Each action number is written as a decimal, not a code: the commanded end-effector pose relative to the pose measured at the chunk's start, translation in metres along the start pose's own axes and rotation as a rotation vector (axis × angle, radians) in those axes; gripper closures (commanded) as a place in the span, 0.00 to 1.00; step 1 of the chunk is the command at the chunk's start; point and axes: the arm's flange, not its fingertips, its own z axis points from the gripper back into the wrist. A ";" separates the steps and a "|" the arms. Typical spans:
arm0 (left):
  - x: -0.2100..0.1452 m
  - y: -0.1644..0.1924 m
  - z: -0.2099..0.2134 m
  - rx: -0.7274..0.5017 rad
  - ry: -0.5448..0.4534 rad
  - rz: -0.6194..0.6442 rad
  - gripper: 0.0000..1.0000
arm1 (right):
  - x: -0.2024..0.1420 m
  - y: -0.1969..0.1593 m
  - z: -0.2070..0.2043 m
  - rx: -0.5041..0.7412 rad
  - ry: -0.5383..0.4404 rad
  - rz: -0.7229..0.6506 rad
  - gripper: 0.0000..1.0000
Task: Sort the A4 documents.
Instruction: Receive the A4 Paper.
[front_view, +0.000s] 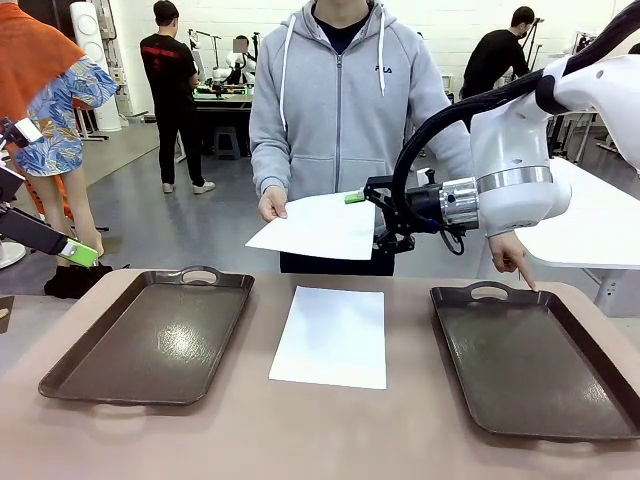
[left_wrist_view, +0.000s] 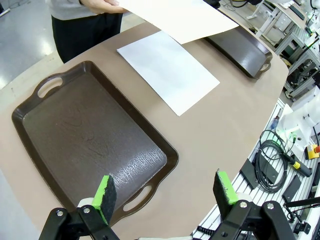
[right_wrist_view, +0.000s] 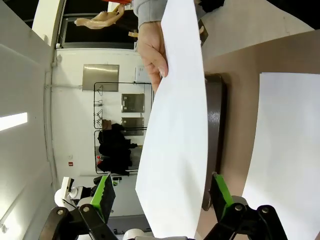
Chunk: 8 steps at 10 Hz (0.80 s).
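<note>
Right, my right gripper (front_view: 358, 197) is up in the air over the far side of the table (front_view: 400, 430), jaws spread wide. In the right wrist view the held A4 document (front_view: 315, 228) runs between the green pads (right_wrist_view: 106, 189) with a gap on either side, so nothing is clamped. The person's hand (front_view: 272, 205) pinches that sheet at its opposite edge, and it hangs raised and slightly tilted, above the table and clear of everything on it.

The flat A4 document (front_view: 330, 335) lies on the table midway between the two trays. Its long edges are well apart from both rims, with strips of bare tabletop on each side and more in front of its near edge. The left tray (front_view: 150, 335) and right tray (front_view: 530, 365) show their dark floors from rim to rim. The person's other hand (front_view: 512, 258) points a finger down at the right tray's far corner, near its handle.

My left gripper (front_view: 78, 253) hangs raised at the table's left side, apart from the left tray, fingers spread with nothing between them.
</note>
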 end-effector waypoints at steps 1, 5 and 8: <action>-0.001 0.002 0.000 -0.015 -0.009 -0.007 0.00 | -0.001 -0.007 -0.005 0.026 0.007 -0.041 0.00; -0.001 0.002 0.000 -0.015 -0.009 -0.007 0.00 | -0.002 -0.011 -0.006 0.041 0.000 -0.043 0.22; -0.001 0.002 0.000 -0.015 -0.009 -0.007 0.00 | 0.001 -0.011 0.000 0.042 -0.018 -0.038 0.50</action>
